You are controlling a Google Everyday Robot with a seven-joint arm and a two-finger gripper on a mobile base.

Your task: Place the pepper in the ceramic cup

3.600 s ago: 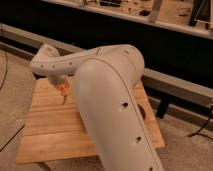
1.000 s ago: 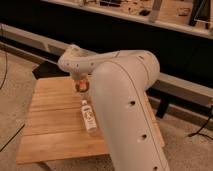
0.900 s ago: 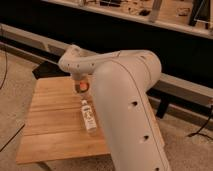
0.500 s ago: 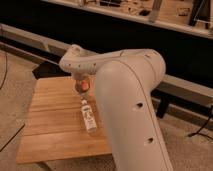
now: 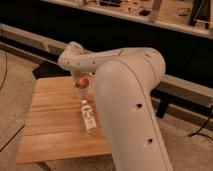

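My gripper [image 5: 83, 86] hangs over the back middle of the wooden table [image 5: 50, 125], at the end of the white arm [image 5: 125, 100] that fills the right of the camera view. It is shut on the small orange pepper [image 5: 82, 80], held above the tabletop. The ceramic cup does not show; the arm covers the right part of the table.
A clear bottle with a white label [image 5: 89, 118] lies on the table just in front of the gripper. A dark flat shape [image 5: 47, 70] sits past the table's back left corner. A dark counter front with a pale ledge [image 5: 30, 37] runs behind the table.
Over the last seconds my gripper carried the pepper rightward from the table's back left, uncovering the bottle. In the last second it has barely moved.
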